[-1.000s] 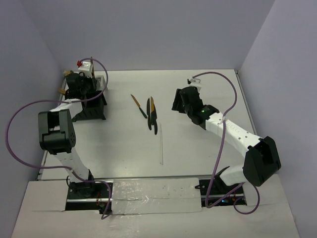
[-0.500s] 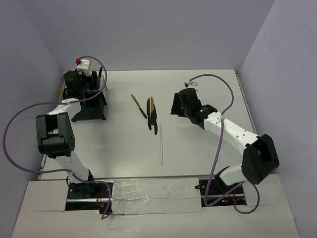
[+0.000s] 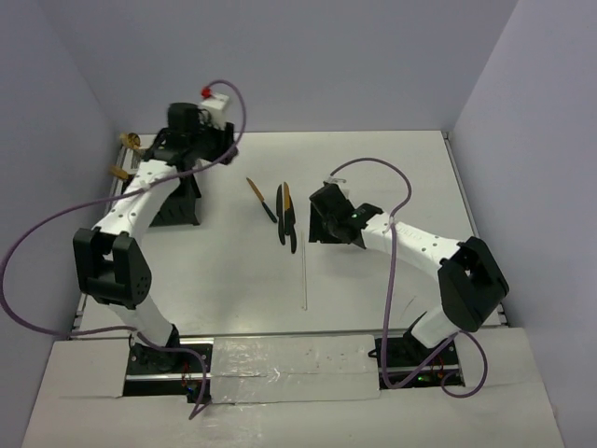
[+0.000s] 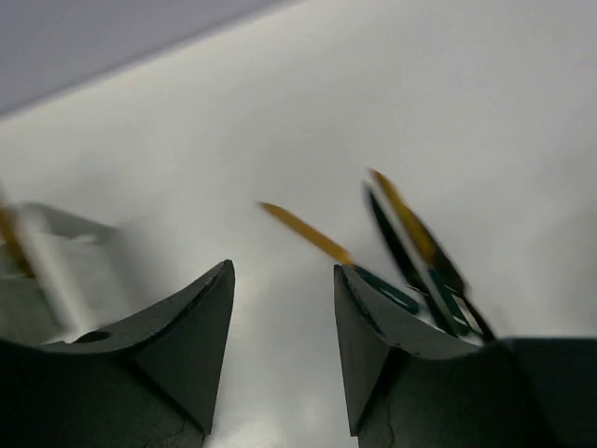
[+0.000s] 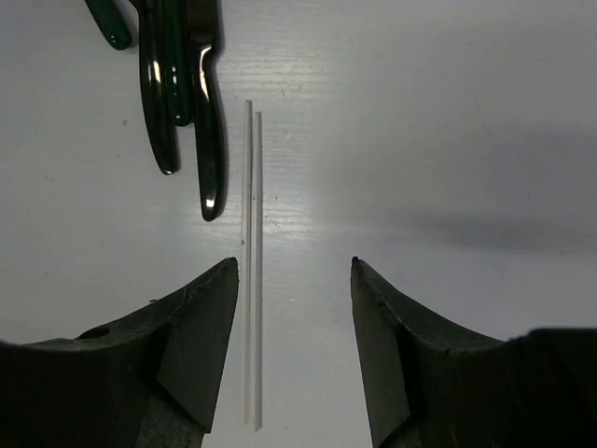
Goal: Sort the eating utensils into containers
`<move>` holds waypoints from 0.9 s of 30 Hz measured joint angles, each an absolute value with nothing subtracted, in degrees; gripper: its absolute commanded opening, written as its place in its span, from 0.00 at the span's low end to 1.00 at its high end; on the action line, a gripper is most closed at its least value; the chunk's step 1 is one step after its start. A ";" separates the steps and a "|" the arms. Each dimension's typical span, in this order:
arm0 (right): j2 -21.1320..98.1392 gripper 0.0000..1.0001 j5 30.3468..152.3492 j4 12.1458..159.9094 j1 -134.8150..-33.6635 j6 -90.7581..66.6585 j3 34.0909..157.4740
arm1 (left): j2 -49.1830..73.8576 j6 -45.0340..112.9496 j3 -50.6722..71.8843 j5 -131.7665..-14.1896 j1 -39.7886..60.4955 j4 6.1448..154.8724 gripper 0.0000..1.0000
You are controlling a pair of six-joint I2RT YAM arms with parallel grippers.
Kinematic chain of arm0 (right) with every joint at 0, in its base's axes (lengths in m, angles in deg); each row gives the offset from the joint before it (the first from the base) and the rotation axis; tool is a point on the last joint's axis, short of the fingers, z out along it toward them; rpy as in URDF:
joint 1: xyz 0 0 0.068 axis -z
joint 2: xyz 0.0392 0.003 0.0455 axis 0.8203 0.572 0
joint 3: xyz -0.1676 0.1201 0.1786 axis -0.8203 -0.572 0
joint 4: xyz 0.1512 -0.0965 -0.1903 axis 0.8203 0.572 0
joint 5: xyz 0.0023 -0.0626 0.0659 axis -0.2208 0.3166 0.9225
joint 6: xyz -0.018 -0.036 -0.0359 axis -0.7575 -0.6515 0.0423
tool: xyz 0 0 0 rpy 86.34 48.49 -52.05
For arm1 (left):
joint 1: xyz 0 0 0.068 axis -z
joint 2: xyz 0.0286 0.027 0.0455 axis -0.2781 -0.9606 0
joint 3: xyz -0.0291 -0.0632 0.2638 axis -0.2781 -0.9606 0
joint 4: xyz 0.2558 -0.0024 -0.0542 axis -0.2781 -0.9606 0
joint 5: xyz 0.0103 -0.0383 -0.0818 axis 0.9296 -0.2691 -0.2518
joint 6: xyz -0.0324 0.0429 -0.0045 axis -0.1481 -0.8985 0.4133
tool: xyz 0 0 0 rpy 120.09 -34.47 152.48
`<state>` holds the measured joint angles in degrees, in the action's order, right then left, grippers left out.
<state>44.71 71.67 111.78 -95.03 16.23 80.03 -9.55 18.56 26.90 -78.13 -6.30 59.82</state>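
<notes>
The desk [image 3: 392, 159] is showing a plain, pale grey-white top, with a faint grain in the right wrist view. Lavender walls [image 3: 326, 65] are closing it in at the back and on both sides. Along the near edge a crinkled clear sheet [image 3: 289, 369] is covering the strip between the two arm bases, and purple cables [image 3: 37, 243] are looping off both arms.

The black caddy [image 3: 177, 207] is standing at the far left of the desk, partly hidden by the left arm, with gold utensil heads [image 3: 125, 140] poking out on its left side. The loose utensils [image 3: 282, 213] are lying near the middle of the desk, gold ends pointing away from the bases. Two thin white sticks are lying just nearer than them.

The left arm's fingers [image 4: 201, 317] are hanging raised by the caddy, spread and empty. The right arm's fingers [image 5: 201, 327] are hovering low over the desk, also spread and gripping nothing, with the sticks showing in the gap and four dark handles just beyond.
</notes>
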 measured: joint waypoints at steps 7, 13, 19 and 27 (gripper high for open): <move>43.24 0.59 71.04 112.44 -94.99 19.00 79.59 | -18.06 30.67 30.05 -73.38 6.05 47.99 0.57; 38.76 0.59 70.23 112.46 -94.97 19.40 77.16 | -33.14 38.85 37.18 -66.04 6.71 43.86 0.59; 32.97 0.59 69.47 112.13 -94.97 20.79 71.74 | -38.25 43.00 38.07 -63.44 8.21 43.62 0.60; 28.29 0.59 68.27 111.93 -94.97 22.74 67.68 | -38.60 45.27 36.17 -61.45 9.35 45.15 0.59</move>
